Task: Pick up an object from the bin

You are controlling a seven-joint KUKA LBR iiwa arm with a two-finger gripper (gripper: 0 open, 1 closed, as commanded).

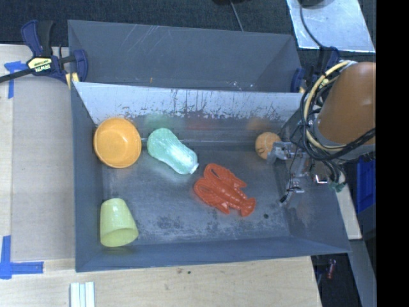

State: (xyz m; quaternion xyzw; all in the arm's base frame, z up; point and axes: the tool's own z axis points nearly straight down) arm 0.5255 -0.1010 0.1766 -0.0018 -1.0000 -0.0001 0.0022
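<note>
In the camera view, the robot arm (345,107), its wrist under an orange cover, is reaching into the grey metal bin (192,75) from the right. Its jaws are hanging low over the bare floor close to the right wall, and I cannot tell whether they are open or closed. A small tan-orange ball (267,144) is lying just beside them, toward the back wall. A red lobster-shaped toy (223,189) is lying near them to the left, about mid-floor. Further left, a pale mint-green knobbly plastic piece (171,150) is resting just beside an orange plastic bowl (117,142). A yellow-green plastic cup (117,222) is sitting in the front left corner, well apart from the jaws.
</note>
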